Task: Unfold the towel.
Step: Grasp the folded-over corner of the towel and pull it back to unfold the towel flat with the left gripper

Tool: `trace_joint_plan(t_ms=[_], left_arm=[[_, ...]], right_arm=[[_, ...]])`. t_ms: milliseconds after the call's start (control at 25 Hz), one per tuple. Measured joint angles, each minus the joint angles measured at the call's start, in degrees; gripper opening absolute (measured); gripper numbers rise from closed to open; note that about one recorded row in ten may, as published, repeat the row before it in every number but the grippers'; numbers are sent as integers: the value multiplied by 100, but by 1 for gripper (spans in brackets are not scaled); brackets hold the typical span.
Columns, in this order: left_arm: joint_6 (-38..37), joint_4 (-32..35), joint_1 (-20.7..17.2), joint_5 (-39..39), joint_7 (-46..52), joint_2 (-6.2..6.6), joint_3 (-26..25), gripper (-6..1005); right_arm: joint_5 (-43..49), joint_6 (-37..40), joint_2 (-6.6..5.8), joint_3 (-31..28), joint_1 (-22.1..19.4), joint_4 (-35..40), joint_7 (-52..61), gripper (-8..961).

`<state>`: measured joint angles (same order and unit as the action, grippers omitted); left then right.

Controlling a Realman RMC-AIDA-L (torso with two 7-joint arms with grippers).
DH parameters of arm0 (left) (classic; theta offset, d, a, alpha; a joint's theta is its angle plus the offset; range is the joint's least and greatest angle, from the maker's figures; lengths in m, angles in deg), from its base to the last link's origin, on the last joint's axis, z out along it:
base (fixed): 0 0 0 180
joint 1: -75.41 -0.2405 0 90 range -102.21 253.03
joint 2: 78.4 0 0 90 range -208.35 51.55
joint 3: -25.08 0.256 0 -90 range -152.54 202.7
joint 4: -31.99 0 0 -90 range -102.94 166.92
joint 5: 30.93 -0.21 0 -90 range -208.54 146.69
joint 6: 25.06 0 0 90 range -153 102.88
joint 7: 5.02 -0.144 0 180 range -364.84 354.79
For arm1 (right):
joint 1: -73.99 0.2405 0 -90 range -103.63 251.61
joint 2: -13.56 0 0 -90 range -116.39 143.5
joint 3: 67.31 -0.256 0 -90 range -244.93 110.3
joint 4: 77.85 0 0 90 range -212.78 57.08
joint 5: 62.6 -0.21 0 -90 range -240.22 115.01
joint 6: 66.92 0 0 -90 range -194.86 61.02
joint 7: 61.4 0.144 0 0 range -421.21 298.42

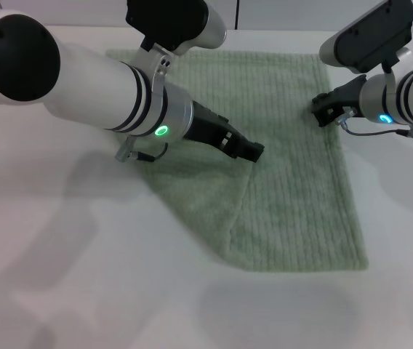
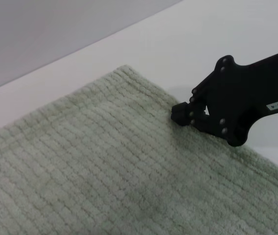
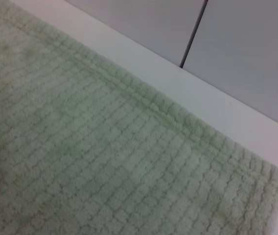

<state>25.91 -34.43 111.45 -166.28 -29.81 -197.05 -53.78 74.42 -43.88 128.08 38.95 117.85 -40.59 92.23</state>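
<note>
Though the towel (image 1: 294, 182) lies mostly flat on the worktop (image 1: 83, 291), one flap beneath the left gripper (image 1: 254, 151) remains folded; the left gripper is open and the right one closed, right gripper (image 1: 323, 109) at the far edge.

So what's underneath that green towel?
A white table shows all around the towel. Near the left pincer a folded flap lies over more towel. Whatever is beneath the cloth is covered and cannot be seen.
</note>
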Motion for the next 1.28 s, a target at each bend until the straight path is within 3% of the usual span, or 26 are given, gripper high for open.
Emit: trace_joint_plan(t_ms=[760, 1280], left_arm=[[-169, 108, 109, 78, -1, -10, 211, 810], [-606, 612, 325, 195, 22, -9, 420, 810]], right_arm=[[0, 23, 0, 0, 0, -9, 0, 24], [0, 70, 0, 0, 0, 27, 0, 24]])
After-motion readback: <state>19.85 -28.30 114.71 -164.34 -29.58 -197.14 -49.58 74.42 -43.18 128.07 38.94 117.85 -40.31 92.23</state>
